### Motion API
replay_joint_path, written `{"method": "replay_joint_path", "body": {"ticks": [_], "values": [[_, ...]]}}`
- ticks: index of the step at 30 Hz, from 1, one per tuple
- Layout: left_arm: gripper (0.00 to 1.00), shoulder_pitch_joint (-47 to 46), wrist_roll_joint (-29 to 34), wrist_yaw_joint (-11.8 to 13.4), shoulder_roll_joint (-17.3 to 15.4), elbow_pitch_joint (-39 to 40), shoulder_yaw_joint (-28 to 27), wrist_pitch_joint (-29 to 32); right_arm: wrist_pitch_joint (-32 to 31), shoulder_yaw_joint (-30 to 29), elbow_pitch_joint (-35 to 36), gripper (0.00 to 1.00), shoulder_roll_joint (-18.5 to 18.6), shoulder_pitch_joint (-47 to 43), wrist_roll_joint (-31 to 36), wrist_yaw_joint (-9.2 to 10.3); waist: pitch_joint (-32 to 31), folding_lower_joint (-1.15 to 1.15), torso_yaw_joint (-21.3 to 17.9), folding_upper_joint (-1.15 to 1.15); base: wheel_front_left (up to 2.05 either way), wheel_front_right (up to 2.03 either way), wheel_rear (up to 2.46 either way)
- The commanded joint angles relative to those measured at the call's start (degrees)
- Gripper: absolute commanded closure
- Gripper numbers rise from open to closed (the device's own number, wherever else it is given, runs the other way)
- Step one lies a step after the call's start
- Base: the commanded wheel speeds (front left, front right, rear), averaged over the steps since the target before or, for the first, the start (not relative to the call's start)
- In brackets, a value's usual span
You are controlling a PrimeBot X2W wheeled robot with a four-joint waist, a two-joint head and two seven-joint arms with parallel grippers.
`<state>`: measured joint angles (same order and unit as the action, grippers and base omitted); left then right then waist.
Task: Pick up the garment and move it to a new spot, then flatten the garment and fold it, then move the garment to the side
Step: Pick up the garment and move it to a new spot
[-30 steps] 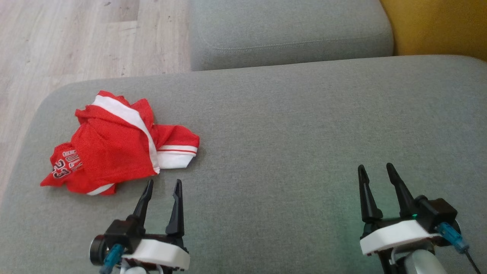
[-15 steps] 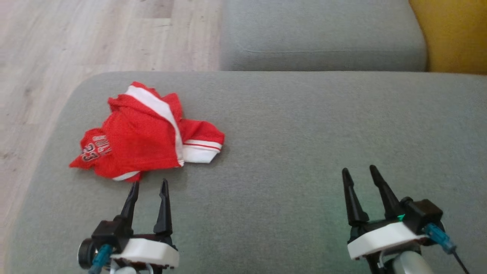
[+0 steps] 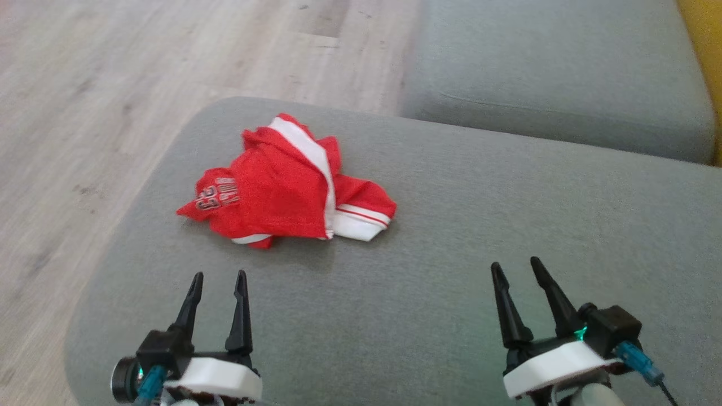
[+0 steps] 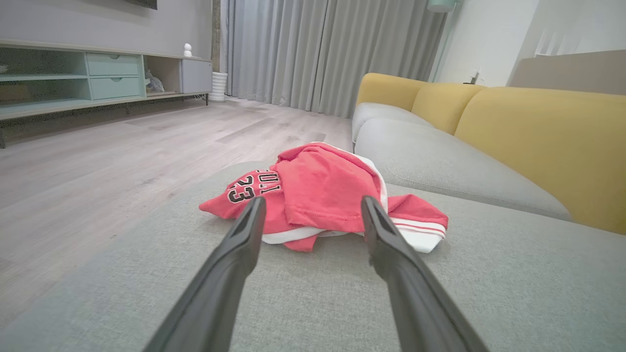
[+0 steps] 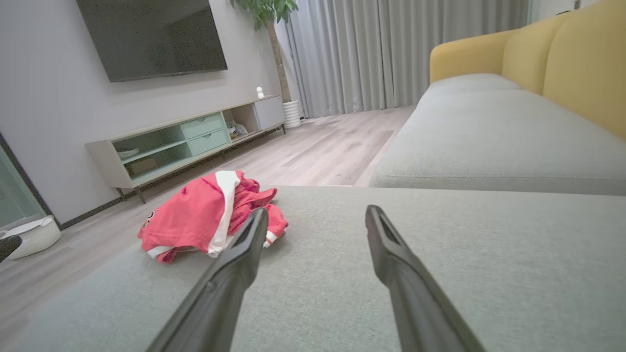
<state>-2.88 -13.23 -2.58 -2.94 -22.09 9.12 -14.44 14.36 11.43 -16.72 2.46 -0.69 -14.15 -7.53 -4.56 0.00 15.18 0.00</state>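
**Left hand** [image 3: 219, 274]: low over the grey cushion [image 3: 451, 237], forearm level, two dark fingers pointing ahead. Fingers parted to a moderate gap, nothing between them. Tips short of the garment, not touching it.

**Right hand** [image 3: 514, 262]: same level pose, fingers angled slightly toward the left hand. Fingers parted, holding nothing. Bare cushion fabric lies ahead of its tips.

**Garment** [image 3: 282, 194]: red jersey with white trim, crumpled in a heap on the grey cushion. It lies just ahead of the left hand and a little to that hand's right. It is well apart from the right hand, ahead and far to that hand's left. A broad white band runs over the top of the heap. A white cuff with a thin red stripe sticks out on the side nearer the right hand.

**Writing**: the number "23" [image 4: 244, 188] is readable on the fold at the garment's left end. The lettering above it is partly folded under, so the whole word cannot be read.

**Surroundings**: a second grey cushion [image 3: 553, 73] lies beyond the right hand, and pale wood floor [image 3: 84, 96] lies beyond and left of the left hand.
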Motion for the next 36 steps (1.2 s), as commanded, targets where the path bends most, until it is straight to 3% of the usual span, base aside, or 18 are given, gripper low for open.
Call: {"method": "replay_joint_path", "body": {"ticks": [1,11,23,29,36], "values": [[0.0,-1.0,0.7,-0.1,-0.1,1.5,-1.9,-0.6,0.6,1.8,2.2,0.0,0.4,1.4,-0.6,0.04,-0.7,0.0,3.0,0.0,0.0,0.0,0.0],[0.0,-0.1,1.5,-0.7,-0.2,1.4,-2.1,-0.6,0.6,2.9,2.5,0.0,0.4,1.2,-3.6,0.04,-1.2,0.0,8.5,0.0,0.0,0.0,0.0],[0.0,-3.0,2.9,-2.1,-1.1,2.7,-1.0,-0.6,0.6,3.4,3.8,0.0,0.4,2.2,-3.1,0.04,1.1,0.0,7.6,0.0,0.0,0.0,0.0],[0.0,-15.9,3.2,-3.8,-3.1,-0.3,1.5,3.7,0.6,3.3,5.2,0.0,0.4,4.2,-1.0,0.04,7.0,0.0,4.5,0.0,0.0,0.0,0.0],[0.0,-36.5,-0.8,-4.9,-10.7,-8.1,10.9,14.5,0.6,3.6,6.0,0.0,0.4,8.1,1.4,0.04,15.7,0.0,-1.5,0.0,0.0,0.0,0.0]]}}
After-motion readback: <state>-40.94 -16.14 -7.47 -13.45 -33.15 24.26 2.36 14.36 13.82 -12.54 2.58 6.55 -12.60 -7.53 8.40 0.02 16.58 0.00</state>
